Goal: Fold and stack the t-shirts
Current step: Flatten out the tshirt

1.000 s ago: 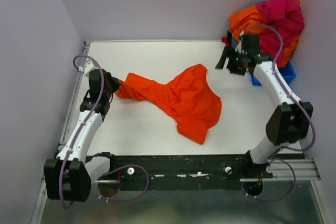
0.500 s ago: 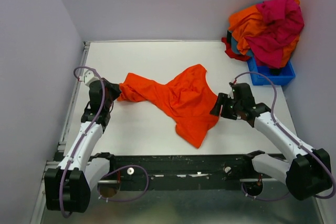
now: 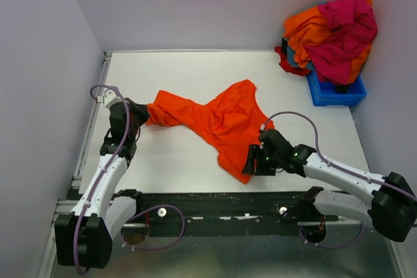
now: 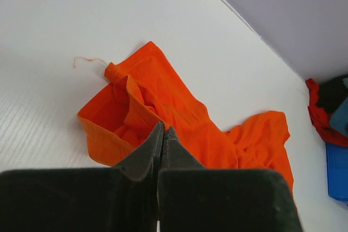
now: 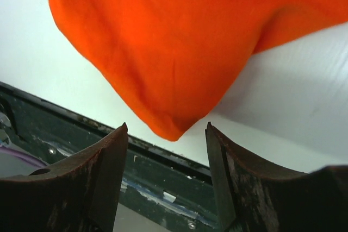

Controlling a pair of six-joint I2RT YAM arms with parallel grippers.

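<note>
Just beyond right pincer [image 5: 166, 127] (spread): orange t-shirt [image 5: 174, 36]

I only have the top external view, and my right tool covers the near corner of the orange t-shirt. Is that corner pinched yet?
Observer: No. In the right wrist view the right tool is open. The corner tip of the orange t-shirt sits between the jaws and appears to touch neither.
Operator: Does the left tool really have cloth?
Observer: Yes. In the left wrist view the left tool is shut, with its jaws meeting on a folded hem of the shirt.
Operator: Anything loose near that hem?
Observer: A thin loose thread trails from the hem's corner onto the white table.
</note>
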